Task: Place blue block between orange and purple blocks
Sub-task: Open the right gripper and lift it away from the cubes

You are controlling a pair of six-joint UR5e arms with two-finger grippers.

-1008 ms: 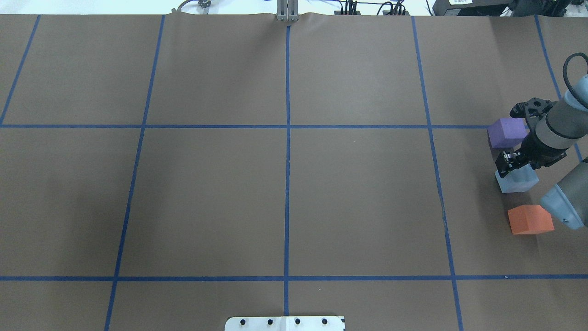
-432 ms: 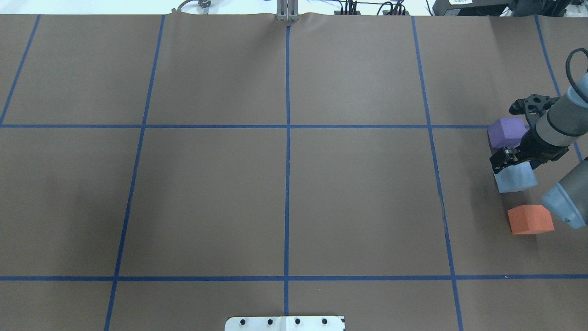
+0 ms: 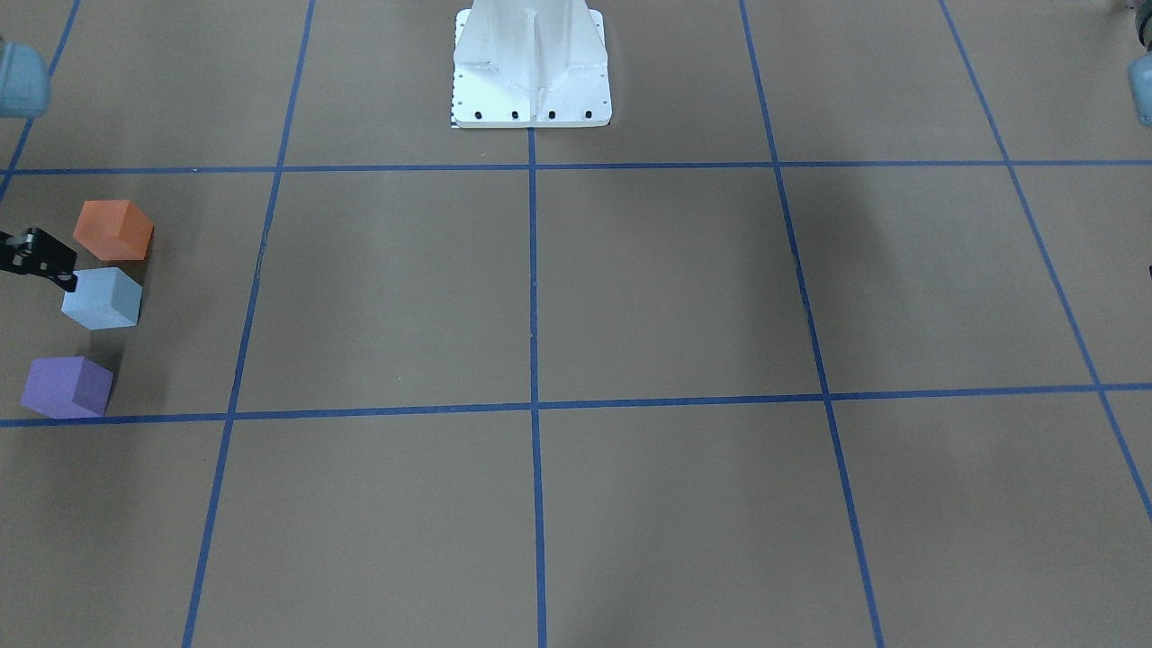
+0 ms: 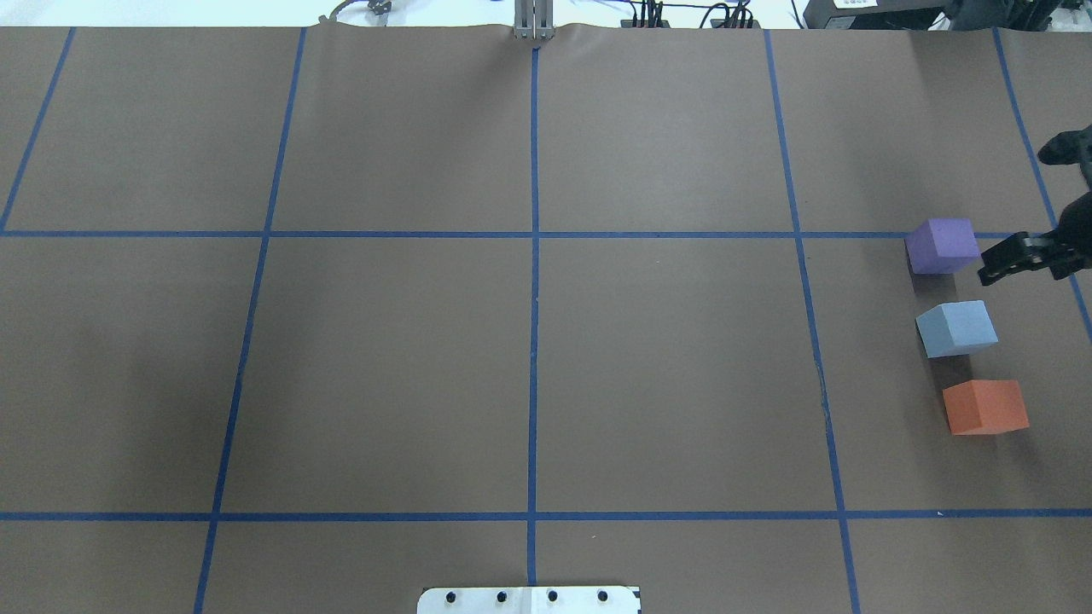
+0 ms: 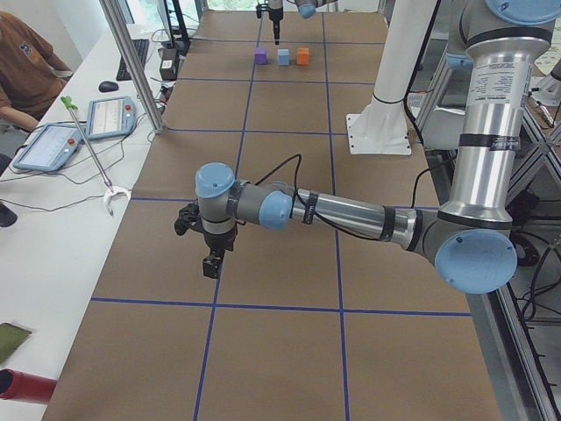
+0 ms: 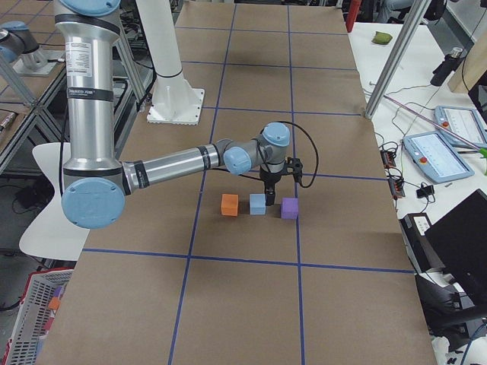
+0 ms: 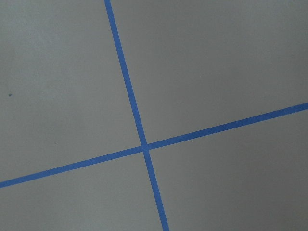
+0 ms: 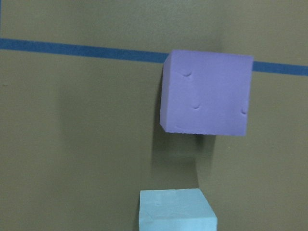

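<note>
The light blue block [image 4: 956, 328] stands on the table between the purple block [image 4: 943, 246] and the orange block [image 4: 985, 407], apart from both. The row also shows in the front-facing view: orange [image 3: 112, 229], blue [image 3: 102, 299], purple [image 3: 67, 387]. My right gripper [image 4: 1019, 211] is open and empty, raised at the table's right edge beside the purple block. Its wrist view shows the purple block [image 8: 206, 92] and the blue block's top [image 8: 175, 209]. My left gripper [image 5: 206, 263] hangs over bare table far from the blocks; I cannot tell whether it is open.
Blue tape lines [image 4: 533, 341] divide the brown table into squares. The white robot base [image 3: 531, 63] stands at the robot's side. A side bench with tablets [image 5: 53, 145] and a metal post [image 5: 131, 61] lie past the far edge.
My right gripper has pulled away from over the blue block, upward. The blue block stays where it was between the purple and orange blocks.
</note>
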